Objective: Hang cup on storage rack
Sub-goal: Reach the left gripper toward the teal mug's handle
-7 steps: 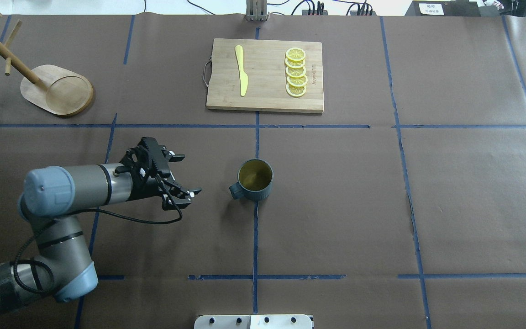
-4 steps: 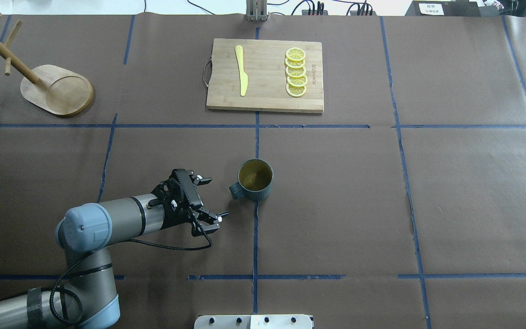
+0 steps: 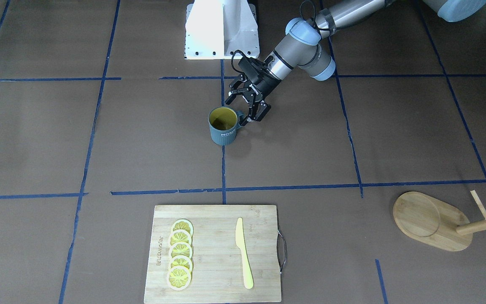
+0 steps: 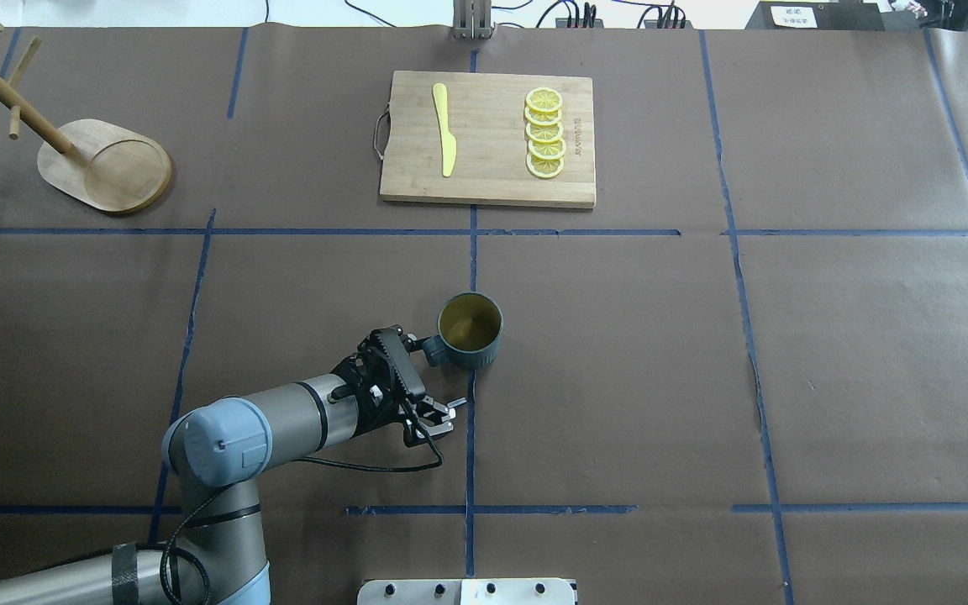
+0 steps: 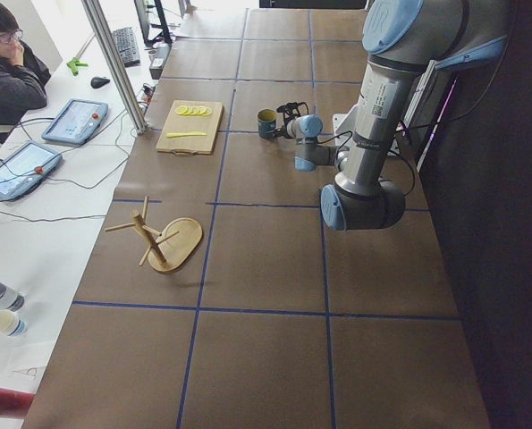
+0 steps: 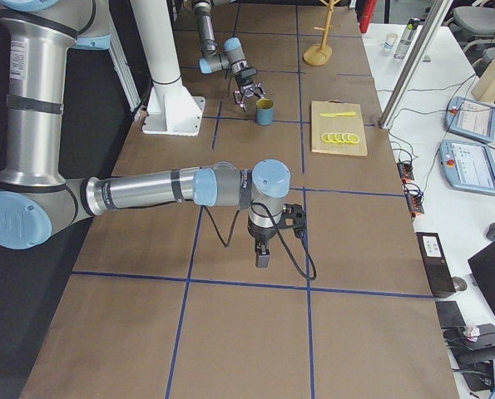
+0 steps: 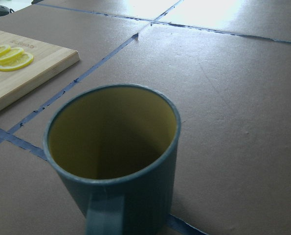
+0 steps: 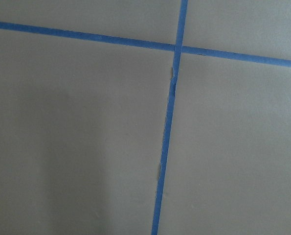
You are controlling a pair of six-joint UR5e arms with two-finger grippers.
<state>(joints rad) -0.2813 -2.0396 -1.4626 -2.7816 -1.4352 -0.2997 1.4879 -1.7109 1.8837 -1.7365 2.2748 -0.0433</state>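
The cup (image 4: 470, 331) stands upright on the surface (image 4: 618, 378), over a blue tape line (image 4: 470, 437), with its handle facing the left hand (image 4: 431, 372). The left hand is released: its fingers are spread just beside the handle, not clamped on it. The storage rack (image 4: 114, 172) stands well apart, at the far left corner. The right hand (image 6: 262, 252) points down at the surface; it is open.

Looked like a robotics lab: a table (image 4: 618, 378) papered in brown and gridded with blue tape (image 4: 324, 232), and beside that table a white bench (image 5: 42, 241) with two touchscreen pendants (image 5: 75, 121), a keyboard (image 5: 125, 43) and a seated operator (image 5: 2, 71).
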